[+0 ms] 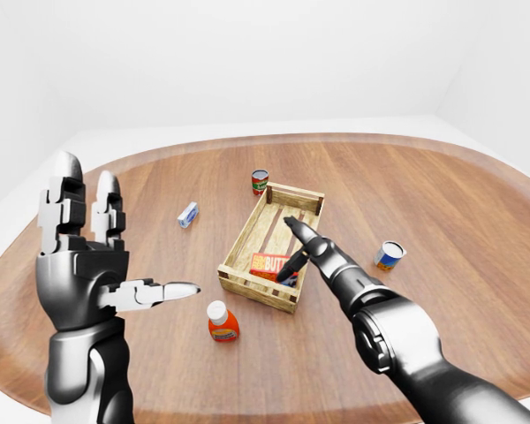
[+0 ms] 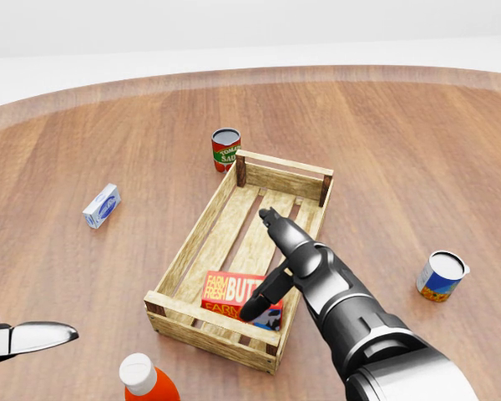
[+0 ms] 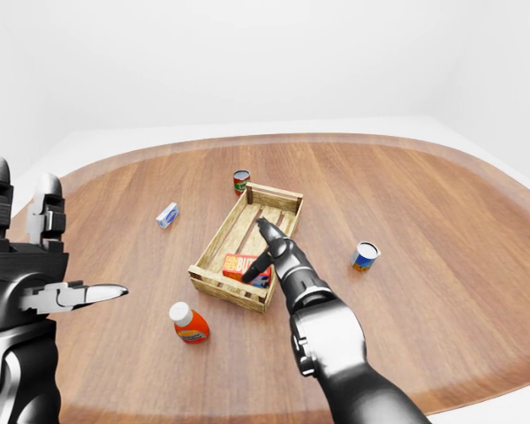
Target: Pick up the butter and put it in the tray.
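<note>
Fingers of my right hand (image 2: 271,263) spread above the butter (image 2: 232,293), lying inside the tray (image 2: 180,259) against its near wall; left hand (image 1: 93,256) upright, splayed.

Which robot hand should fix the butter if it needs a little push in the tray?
Probably the right hand. It hangs open over the tray, with one finger right by the butter. The left hand is raised open far off at the left, away from the tray.
</note>
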Robot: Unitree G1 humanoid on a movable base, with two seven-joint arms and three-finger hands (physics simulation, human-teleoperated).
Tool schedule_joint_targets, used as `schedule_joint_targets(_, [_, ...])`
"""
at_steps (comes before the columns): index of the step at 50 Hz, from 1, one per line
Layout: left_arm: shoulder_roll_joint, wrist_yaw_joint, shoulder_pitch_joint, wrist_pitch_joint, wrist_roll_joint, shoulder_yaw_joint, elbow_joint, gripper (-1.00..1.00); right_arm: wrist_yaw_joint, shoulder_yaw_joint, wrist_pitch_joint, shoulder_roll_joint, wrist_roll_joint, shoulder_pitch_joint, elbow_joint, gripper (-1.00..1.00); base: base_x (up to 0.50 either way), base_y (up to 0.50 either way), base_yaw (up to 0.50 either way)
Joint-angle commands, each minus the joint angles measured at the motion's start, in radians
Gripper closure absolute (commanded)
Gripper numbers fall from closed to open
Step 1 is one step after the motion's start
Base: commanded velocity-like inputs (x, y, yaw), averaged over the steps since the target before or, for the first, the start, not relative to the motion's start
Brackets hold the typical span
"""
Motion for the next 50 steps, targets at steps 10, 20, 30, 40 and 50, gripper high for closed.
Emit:
schedule_joint_targets(10, [-0.001, -0.002, 0.004, 0.000, -0.009, 0.006, -0.013, -1.00, 0.006, 0.004, 0.000, 0.011, 0.009, -0.016, -0.011, -1.00, 0.00, 0.00, 0.00])
schedule_joint_targets(20, [0.001, -0.002, -0.002, 0.000, -0.011, 0.010, -0.007, -1.00, 0.058, 0.034, 0.000, -0.008, 0.016, -0.105, -0.039, -1.00, 0.00, 0.00, 0.00])
schedule_joint_targets(30, [0.005, 0.003, -0.007, 0.000, -0.022, 0.021, -0.012, -1.00, 0.084, 0.069, 0.000, -0.051, 0.048, -0.169, -0.122, -1.00, 0.00, 0.00, 0.00])
schedule_joint_targets(40, [0.003, 0.000, -0.002, 0.000, -0.019, 0.017, -0.015, -1.00, 0.210, 0.101, 0.000, -0.075, 0.058, -0.043, -0.505, -1.00, 0.00, 0.00, 0.00])
schedule_joint_targets(50, [0.002, -0.001, 0.003, 0.000, -0.017, 0.016, -0.022, -1.00, 0.420, 0.115, 0.000, -0.068, 0.045, 0.248, -1.190, -1.00, 0.00, 0.00, 0.00])
